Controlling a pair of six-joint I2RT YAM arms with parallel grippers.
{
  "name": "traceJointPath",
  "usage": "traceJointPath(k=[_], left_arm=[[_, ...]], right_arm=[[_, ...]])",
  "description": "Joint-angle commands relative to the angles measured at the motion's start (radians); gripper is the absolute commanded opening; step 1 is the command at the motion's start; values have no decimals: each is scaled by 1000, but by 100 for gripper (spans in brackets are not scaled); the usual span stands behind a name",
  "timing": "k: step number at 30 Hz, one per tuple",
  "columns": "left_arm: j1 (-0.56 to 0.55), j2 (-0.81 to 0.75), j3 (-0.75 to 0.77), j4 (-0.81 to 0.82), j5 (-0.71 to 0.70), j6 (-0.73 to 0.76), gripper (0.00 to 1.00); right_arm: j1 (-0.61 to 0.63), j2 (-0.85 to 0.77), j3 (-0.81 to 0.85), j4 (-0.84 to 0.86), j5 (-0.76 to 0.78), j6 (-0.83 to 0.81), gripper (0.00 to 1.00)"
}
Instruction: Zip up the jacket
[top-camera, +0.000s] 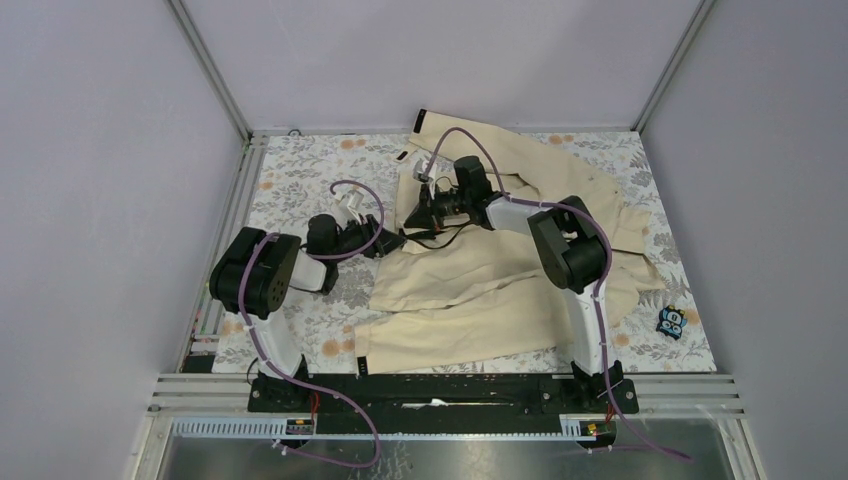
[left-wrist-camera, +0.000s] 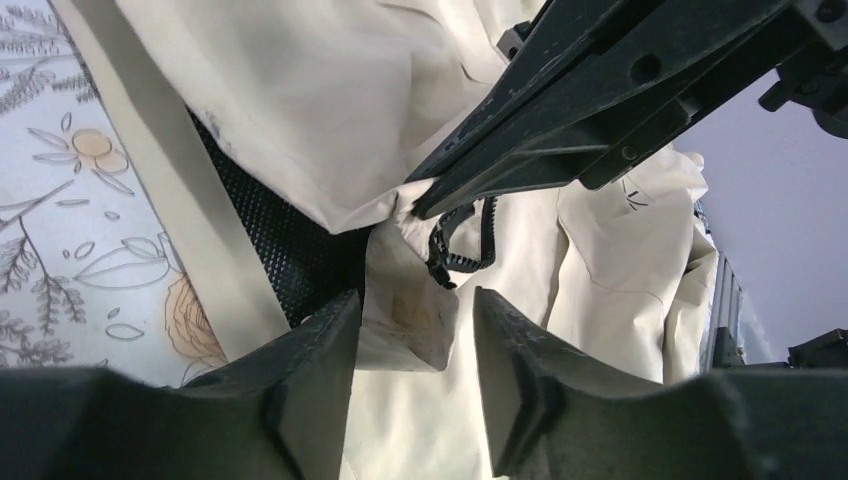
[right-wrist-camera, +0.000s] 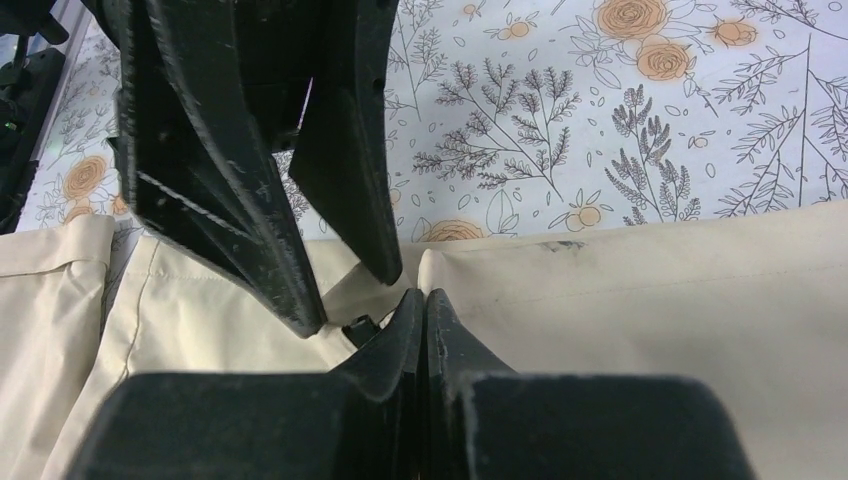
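The cream jacket (top-camera: 480, 290) lies crumpled on the floral table, its left edge between both grippers. My right gripper (top-camera: 408, 217) is shut on the jacket's front edge (right-wrist-camera: 650, 300); its tips (right-wrist-camera: 425, 295) are pressed together. In the left wrist view it (left-wrist-camera: 420, 205) pinches the fabric just above a loop of dark zipper (left-wrist-camera: 462, 262). My left gripper (top-camera: 398, 241) is open, its fingers (left-wrist-camera: 415, 295) either side of a stained cream flap (left-wrist-camera: 415, 320) below the zipper end, not closed on it. Dark mesh lining (left-wrist-camera: 270, 230) shows beside the flap.
The floral tablecloth (top-camera: 300, 180) covers the table. A small blue and black object (top-camera: 672, 321) lies at the right near the front. Metal frame rails (top-camera: 240, 200) border the left and back, with grey walls beyond. A black cuff tab (top-camera: 421, 115) lies at the back edge.
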Motion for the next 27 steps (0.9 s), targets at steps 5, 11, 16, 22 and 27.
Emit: traceJointPath(k=[5, 11, 16, 22, 27], left_arm=[[-15, -22, 3, 103, 4, -25, 54], [-40, -6, 21, 73, -17, -5, 44], [-40, 5, 34, 59, -25, 10, 20], [-39, 38, 60, 82, 2, 70, 3], [-38, 85, 79, 145, 33, 76, 0]], right_arm=[[-14, -86, -17, 86, -34, 35, 0], [-15, -87, -20, 91, -37, 40, 0], [-15, -94, -29, 108, -46, 48, 0], [-22, -128, -88, 180, -100, 70, 0], [-35, -156, -148, 311, -144, 144, 0]])
